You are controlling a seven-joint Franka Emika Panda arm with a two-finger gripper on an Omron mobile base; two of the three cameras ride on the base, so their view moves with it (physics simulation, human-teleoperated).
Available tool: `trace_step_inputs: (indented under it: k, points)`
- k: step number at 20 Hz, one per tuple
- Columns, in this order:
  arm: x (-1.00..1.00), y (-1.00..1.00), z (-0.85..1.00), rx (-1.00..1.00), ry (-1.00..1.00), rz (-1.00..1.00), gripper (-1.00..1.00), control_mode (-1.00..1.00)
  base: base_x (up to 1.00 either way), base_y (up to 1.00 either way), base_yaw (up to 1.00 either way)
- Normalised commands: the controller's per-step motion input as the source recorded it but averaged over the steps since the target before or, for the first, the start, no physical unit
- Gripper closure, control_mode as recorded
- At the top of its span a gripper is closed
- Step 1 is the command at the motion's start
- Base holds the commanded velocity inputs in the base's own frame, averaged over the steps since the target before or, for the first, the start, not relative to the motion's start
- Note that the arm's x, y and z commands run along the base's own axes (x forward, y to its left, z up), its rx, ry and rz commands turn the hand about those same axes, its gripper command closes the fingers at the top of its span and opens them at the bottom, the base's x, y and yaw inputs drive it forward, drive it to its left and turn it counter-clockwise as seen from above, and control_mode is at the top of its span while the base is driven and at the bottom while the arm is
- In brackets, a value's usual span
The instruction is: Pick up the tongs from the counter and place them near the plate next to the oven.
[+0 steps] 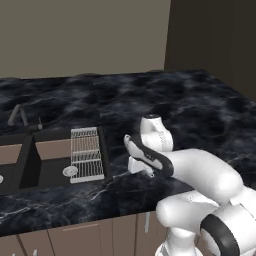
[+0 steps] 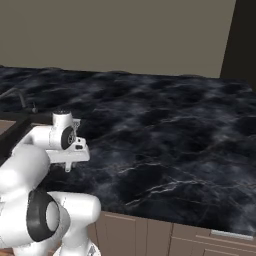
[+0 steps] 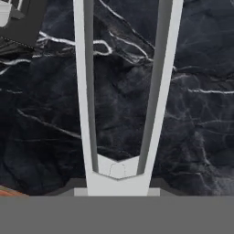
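The tongs (image 3: 119, 91) fill the hand view: two long silver-grey arms with darker inner strips spread upward from a joined end at the bottom. That joined end sits between the fingertips of my gripper (image 3: 117, 185), which is shut on it. In the base views the gripper (image 1: 146, 172) (image 2: 68, 166) points down and is low over the black marble counter (image 1: 180, 100) (image 2: 165, 125), close to its front edge. The plate and the oven are out of view.
A dark sink (image 1: 45, 167) with a white wire rack (image 1: 86, 154) lying over its right side is to the gripper's left, with a faucet (image 1: 19, 117) behind it. A sink corner (image 3: 20, 23) shows at the hand view's top left. Counter stretches right and back to the wall.
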Motion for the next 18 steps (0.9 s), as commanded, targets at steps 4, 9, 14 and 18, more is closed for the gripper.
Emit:
trace_step_inputs:
  k: [4,9,14,18]
  points:
    - [-0.82,-0.49,1.00,0.01,-0.01,0.00,1.00,-1.00,0.00,0.00,0.00]
    - [-0.87,-0.46,1.00,0.00,0.01,0.00,1.00,-1.00,0.00,0.00,0.00]
    - [-0.51,-0.41,1.00,0.00,0.00,0.00,1.00,-1.00,0.00,0.00,0.00]
    - [-0.10,-0.10,1.00,-0.03,0.03,0.00,1.00,-1.00,0.00,0.00,0.00]
